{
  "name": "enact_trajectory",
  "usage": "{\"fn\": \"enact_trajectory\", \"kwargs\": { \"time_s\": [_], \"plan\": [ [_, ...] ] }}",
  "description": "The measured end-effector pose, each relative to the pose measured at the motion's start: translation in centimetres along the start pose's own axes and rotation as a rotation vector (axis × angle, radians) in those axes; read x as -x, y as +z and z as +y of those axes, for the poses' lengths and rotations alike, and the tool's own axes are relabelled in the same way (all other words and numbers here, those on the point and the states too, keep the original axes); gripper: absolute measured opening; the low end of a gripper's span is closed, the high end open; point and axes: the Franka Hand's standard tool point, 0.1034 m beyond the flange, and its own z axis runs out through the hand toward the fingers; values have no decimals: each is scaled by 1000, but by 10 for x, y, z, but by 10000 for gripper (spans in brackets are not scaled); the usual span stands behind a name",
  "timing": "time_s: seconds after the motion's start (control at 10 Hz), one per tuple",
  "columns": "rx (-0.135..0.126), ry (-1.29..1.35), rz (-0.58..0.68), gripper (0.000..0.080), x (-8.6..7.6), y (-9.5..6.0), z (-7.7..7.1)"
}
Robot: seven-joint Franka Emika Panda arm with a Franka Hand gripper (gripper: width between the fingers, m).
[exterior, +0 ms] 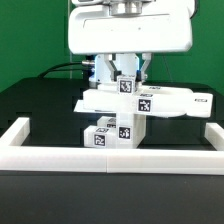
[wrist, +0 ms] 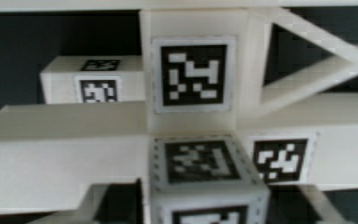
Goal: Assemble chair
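chair (exterior: 122, 112) | part-built stack of white tagged blocks, close behind the border rail (exterior: 110, 158) on the tabletop | looks light, stiff, slippery: grip a square post | gripper (exterior: 125, 72) over its top, grip unclear

Even bright overhead light, white chair parts (exterior: 120, 110) nearly blown out against the dark tabletop (exterior: 40, 105), soft shadows underneath, wrist view close, slightly blurred, grainy

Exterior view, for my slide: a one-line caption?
Robot gripper above a partly built white chair on a black table, behind a white rail.
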Motion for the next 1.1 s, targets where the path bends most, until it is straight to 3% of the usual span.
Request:
{"fn": "enact_trajectory", "kwargs": {
  "time_s": [0.2,0.6,1.0,1.1],
  "plan": [
    [0,-11,0,591,0,0,0],
    [-18,-23,-11,646,16,-18,-1],
    [-15,-20,-7,649,18,-14,-1],
    [-12,-19,-1,649,29,-9,-3]
  ]
}}
